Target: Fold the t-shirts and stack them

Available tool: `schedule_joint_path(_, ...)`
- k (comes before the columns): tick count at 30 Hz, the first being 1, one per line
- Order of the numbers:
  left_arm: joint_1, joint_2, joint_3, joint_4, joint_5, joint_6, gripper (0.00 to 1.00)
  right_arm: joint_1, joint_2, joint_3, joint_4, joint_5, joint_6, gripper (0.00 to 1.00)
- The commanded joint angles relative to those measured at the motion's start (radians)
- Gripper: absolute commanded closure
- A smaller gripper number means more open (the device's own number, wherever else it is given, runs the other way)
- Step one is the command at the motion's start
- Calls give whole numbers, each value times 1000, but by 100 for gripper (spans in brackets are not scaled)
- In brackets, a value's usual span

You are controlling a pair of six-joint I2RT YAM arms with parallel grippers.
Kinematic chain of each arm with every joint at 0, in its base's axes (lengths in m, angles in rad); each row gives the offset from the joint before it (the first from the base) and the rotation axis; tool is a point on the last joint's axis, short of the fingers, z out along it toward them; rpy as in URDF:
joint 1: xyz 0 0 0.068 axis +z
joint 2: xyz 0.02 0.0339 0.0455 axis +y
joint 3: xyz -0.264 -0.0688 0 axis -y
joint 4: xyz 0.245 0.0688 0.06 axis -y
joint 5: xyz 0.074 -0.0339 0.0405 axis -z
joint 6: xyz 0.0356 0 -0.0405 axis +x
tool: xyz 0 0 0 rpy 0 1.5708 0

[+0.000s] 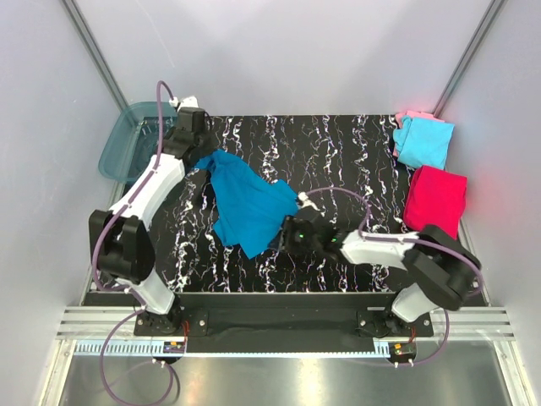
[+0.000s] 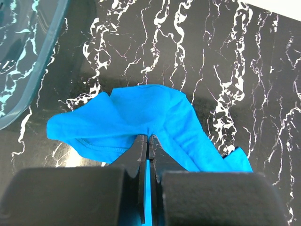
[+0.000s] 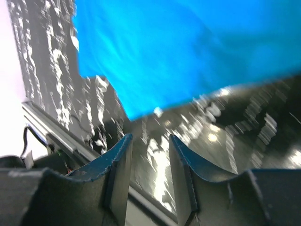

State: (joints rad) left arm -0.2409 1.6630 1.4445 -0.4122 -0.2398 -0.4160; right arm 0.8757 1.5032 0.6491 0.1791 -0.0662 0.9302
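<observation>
The left jaws were clamped shut on the far-left edge of the teal-blue t-shirt point(image 2: 141, 117), which draped from them across the black marbled desk point(image 1: 338, 144). The right jaws stood parted and empty, just short of the shirt's near-right edge.

Four t-shirts are on view at a single black marbled table point(image 1: 338, 144): one teal-blue t-shirt point(image 1: 245, 207), one light cyan t-shirt point(image 1: 425, 142), one pale pink t-shirt point(image 1: 412, 115) and one magenta-red t-shirt point(image 1: 436, 200). One translucent teal tub point(image 1: 127, 144) makes up the whole count of containers. Two arms, the left arm point(image 1: 152, 186) and the right arm point(image 1: 380, 248), carry one two-finger gripper apiece, the left gripper point(image 2: 148, 138) and the right gripper point(image 3: 149, 139), for two grippers and four fingers in all.
</observation>
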Motion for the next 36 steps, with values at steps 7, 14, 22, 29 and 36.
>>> schedule_joint_path(7,6,-137,-81,30,13,0,100,75,261,178,115,92,30,57)
schedule_joint_path(14,14,-192,-124,32,13,5,100,123,270,187,109,121,68,55)
schedule_joint_path(22,15,-210,-141,36,36,-20,100,178,327,230,71,154,111,52)
schedule_joint_path(29,17,-259,-173,35,30,-20,100,178,391,310,19,190,101,51)
schedule_joint_path(36,22,-302,-203,46,43,-33,100,158,410,351,-70,240,94,50)
